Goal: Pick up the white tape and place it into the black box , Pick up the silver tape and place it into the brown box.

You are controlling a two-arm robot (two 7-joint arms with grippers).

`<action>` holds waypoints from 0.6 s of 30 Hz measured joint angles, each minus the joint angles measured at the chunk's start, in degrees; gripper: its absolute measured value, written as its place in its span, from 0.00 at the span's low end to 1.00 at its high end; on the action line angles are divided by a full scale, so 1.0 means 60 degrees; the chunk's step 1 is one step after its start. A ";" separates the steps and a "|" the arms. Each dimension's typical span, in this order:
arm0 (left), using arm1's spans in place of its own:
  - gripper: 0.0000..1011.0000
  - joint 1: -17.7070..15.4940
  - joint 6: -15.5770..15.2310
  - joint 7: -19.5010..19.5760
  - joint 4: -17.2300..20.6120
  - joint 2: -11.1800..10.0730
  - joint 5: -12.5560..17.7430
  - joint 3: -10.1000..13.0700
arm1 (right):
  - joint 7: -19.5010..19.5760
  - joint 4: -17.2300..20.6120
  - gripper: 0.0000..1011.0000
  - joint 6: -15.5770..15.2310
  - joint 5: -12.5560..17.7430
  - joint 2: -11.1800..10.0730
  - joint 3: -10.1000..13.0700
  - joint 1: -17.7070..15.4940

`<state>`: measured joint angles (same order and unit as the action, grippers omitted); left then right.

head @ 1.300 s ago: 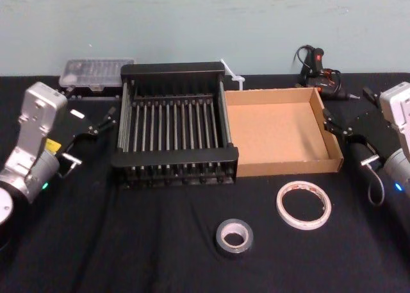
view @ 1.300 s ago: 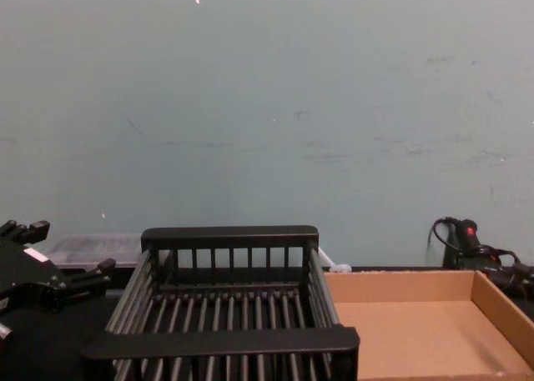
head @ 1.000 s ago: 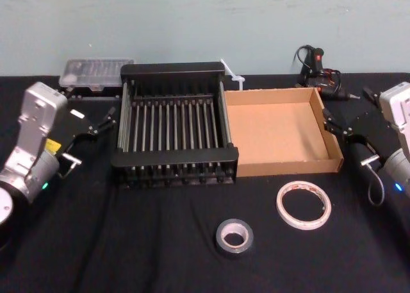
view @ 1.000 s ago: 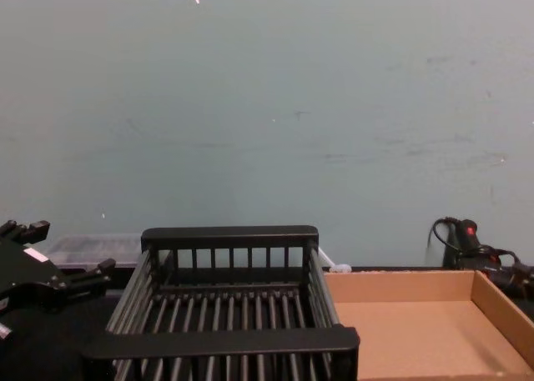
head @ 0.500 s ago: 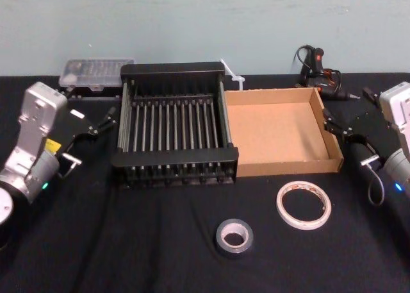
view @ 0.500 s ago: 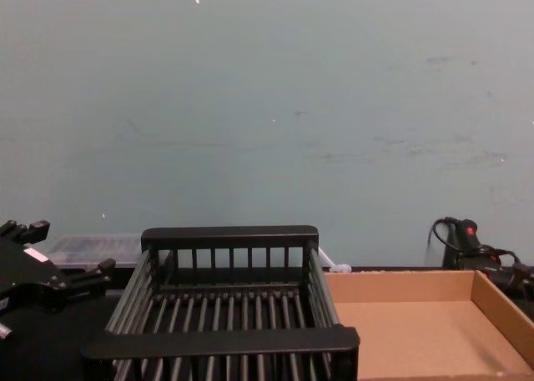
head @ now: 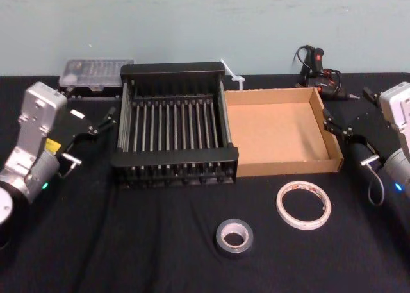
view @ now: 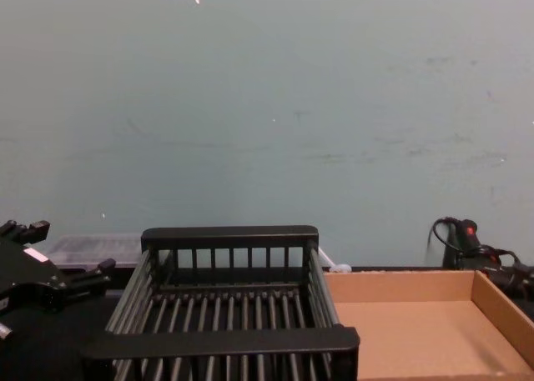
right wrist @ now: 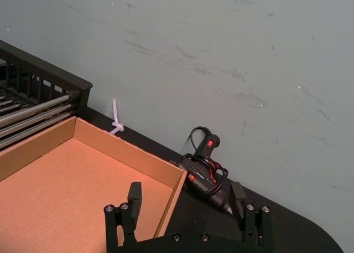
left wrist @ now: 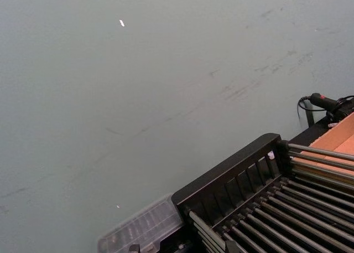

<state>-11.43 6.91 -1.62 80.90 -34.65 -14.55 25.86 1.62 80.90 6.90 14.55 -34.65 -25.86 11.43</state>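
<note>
We see the flat white tape (head: 303,205) and thick grey silver tape (head: 234,236) lying on black cloth before the slatted black box (head: 174,159) and cardboard brown box (head: 275,134); left gripper (head: 96,120) and right gripper (right wrist: 187,204) spread, empty.

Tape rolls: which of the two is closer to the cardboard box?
The white tape. It lies just in front of the brown box, toward its right end. The silver tape, the smaller grey roll, sits farther forward and to the left.

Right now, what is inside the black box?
Nothing: the black box shows only its bare slatted floor. The white tape and the silver tape lie on the table in front. The near wall's inner foot is hidden.
</note>
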 joint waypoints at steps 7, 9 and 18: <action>0.99 0.0000 0.0000 0.0001 0.0000 0.0000 0.0000 0.0000 | 0.0000 0.0000 0.99 0.0001 0.0000 0.0000 0.0000 0.0000; 0.99 0.0000 0.0000 0.0001 0.0000 0.0000 0.0000 0.0000 | 0.0000 0.0000 0.99 0.0001 0.0000 0.0000 0.0000 0.0000; 0.99 0.0000 0.0000 0.0000 0.0000 0.0000 0.0000 0.0000 | -0.0152 0.0631 0.99 -0.0313 0.0297 -0.0137 0.0509 -0.0639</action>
<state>-11.43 6.91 -1.62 80.90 -34.65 -14.55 25.86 0.71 84.69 5.03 16.33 -35.46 -22.81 7.59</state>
